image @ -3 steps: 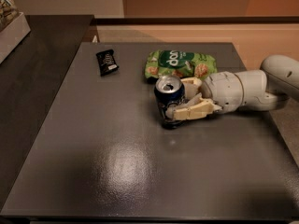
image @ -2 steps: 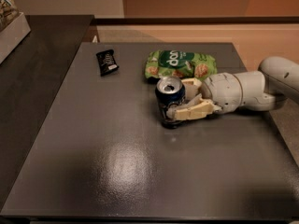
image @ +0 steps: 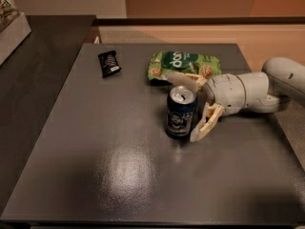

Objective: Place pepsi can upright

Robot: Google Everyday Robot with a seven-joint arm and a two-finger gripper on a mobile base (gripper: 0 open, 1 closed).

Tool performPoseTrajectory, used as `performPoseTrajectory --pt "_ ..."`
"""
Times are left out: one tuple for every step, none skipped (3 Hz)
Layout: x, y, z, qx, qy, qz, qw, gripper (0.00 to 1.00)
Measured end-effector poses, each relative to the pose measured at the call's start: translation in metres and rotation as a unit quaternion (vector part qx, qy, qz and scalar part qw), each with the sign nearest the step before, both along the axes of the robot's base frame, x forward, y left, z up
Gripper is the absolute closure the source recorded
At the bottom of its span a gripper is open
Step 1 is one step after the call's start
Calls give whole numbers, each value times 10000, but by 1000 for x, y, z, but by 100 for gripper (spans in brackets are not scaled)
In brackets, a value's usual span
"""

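Note:
The pepsi can (image: 179,116) stands upright near the middle of the grey table (image: 119,171), silver top with its opening facing up and the dark blue side towards the camera. My gripper (image: 183,107) reaches in from the right with its white arm. It is open. One cream finger (image: 183,76) lies behind the can and the other (image: 205,124) is at the can's right front. Both stand a little off the can's sides.
A green snack bag (image: 183,63) lies just behind the can and the gripper. A small black packet (image: 109,63) lies at the back left of the table. A dark counter (image: 38,85) with a white box (image: 12,27) runs along the left.
The fingers were shut on the can; now they have spread apart and let it go. The can stays upright but has shifted a little to the front and right.

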State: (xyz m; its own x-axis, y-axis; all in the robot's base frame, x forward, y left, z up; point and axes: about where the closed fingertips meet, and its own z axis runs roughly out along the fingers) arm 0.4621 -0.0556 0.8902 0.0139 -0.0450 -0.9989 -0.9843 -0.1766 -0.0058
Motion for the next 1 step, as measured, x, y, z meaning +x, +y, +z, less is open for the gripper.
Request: performPoseTrajectory --pt "0 0 0 0 0 0 10000 0"
